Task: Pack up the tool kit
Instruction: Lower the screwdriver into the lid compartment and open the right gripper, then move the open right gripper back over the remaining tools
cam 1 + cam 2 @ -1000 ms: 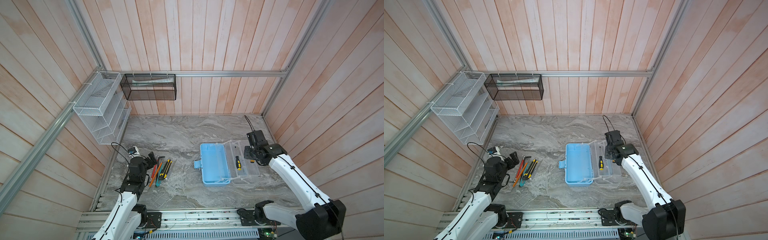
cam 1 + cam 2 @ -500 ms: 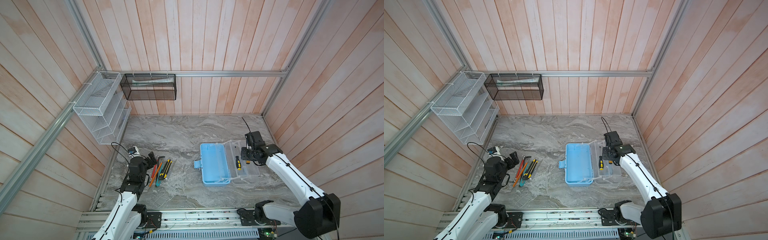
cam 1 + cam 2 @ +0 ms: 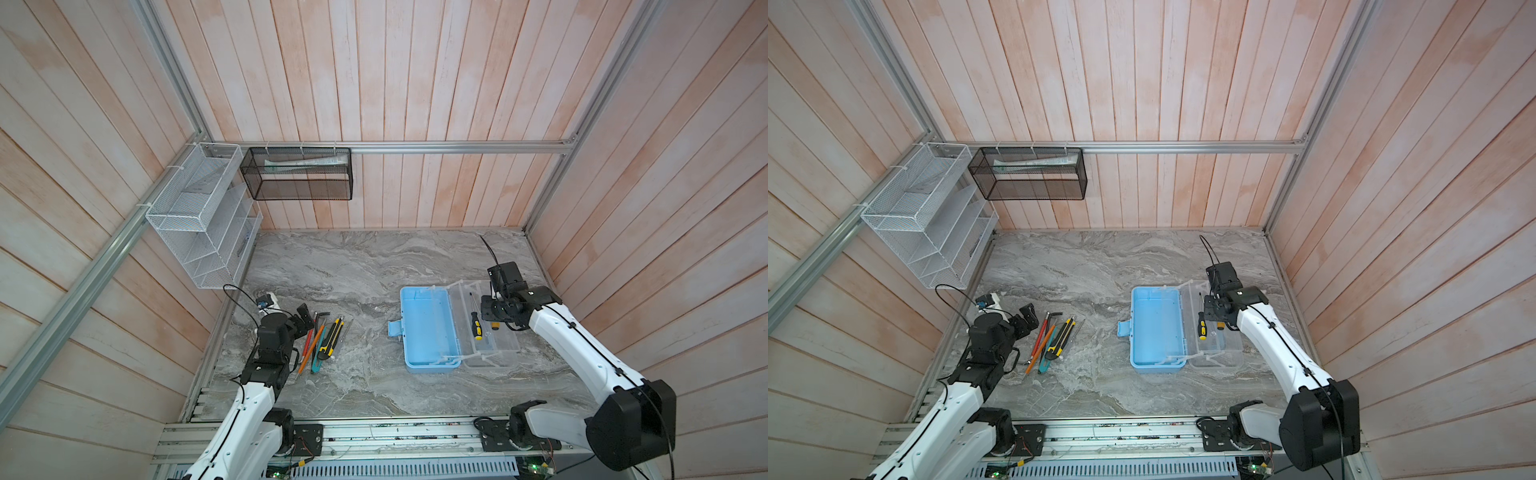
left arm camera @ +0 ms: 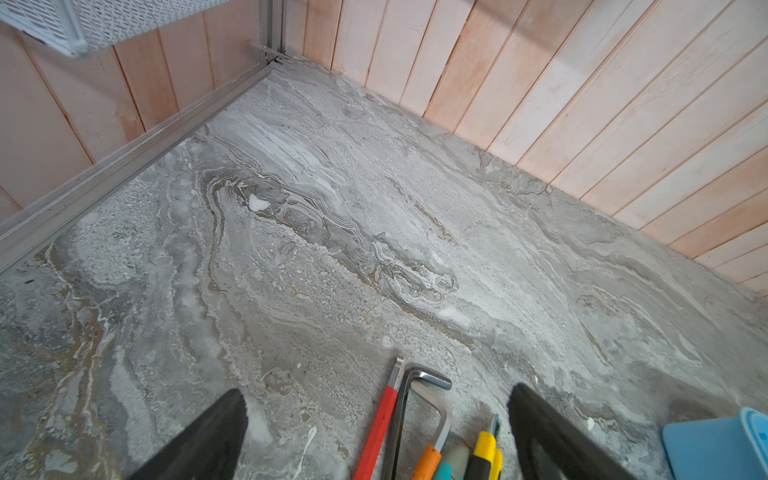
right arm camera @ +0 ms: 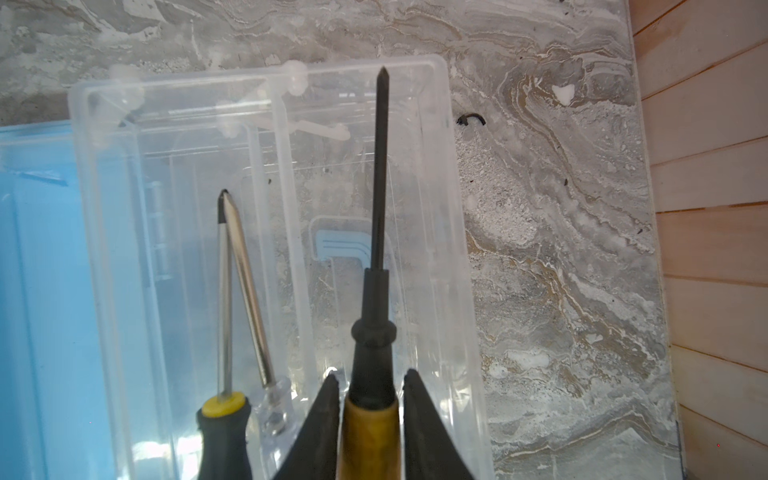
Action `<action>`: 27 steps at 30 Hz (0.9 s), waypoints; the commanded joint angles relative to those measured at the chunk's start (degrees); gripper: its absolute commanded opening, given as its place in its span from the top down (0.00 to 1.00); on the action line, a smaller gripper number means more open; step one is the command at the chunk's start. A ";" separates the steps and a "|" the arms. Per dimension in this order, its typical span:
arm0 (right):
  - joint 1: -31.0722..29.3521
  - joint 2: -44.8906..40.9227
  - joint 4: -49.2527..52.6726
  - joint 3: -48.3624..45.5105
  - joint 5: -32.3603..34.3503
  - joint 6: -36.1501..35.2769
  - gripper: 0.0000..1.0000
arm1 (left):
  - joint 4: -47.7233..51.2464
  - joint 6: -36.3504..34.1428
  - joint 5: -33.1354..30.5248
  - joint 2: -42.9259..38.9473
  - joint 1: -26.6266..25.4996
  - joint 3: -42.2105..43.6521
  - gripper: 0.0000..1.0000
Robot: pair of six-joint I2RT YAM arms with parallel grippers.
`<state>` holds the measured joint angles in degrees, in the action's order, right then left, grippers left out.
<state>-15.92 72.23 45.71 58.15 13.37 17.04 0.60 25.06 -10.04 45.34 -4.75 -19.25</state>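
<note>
Marble table carries the tool kit right of centre, opened flat: blue base toward the middle, clear lid half touching it on the side nearer the right wall. R arm reaches over that clear half. R gripper has its jaws either side of an amber-handled screwdriver, shaft pointing along a tray lane. Can't tell if the pads are pinching or just off it, since thin slivers of gap show in the wrist view. Judging by that, step = laying this driver down in the clear half. To do it well: keep shaft parallel w/ the divider rib, get the handle low before letting go so it doesn't bounce or roll over the rib, widen jaws fully, then lift straight up so fingers don't drag the handle. L gripper hangs w/ jaws wide apart, gripping nothing, just over the loose tools at the table's left. Containers: white wire rack on left wall, contents not readable; black mesh basket on back wall w/ a pale flat item inside; neither looks part of the job. Blue base looks bare. Clear half holds one yellow-black screwdriver, in the lane beside the one under the R gripper. Outside the case: cutter, hex key, red + orange pencils.
</note>
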 commanded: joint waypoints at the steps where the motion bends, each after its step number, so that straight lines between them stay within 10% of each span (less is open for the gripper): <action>1: 0.11 0.79 1.84 3.52 -0.41 -1.29 0.70 | -0.31 0.04 0.06 0.13 0.36 0.15 0.00; 7: -2.09 1.62 2.93 7.99 -2.28 -0.06 0.69 | -0.34 -0.01 0.09 -0.27 0.36 0.24 0.00; 15: -20.92 4.61 -12.41 8.42 -9.33 10.64 0.67 | -0.26 -0.01 0.13 -0.40 0.44 0.33 0.00; 27: -41.53 35.33 -27.65 19.50 -17.12 19.95 0.63 | -0.24 0.08 0.13 -0.69 0.53 0.44 0.00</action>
<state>-55.68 103.59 20.93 74.26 -0.99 34.52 0.62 25.06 -10.07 45.21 -4.51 -19.25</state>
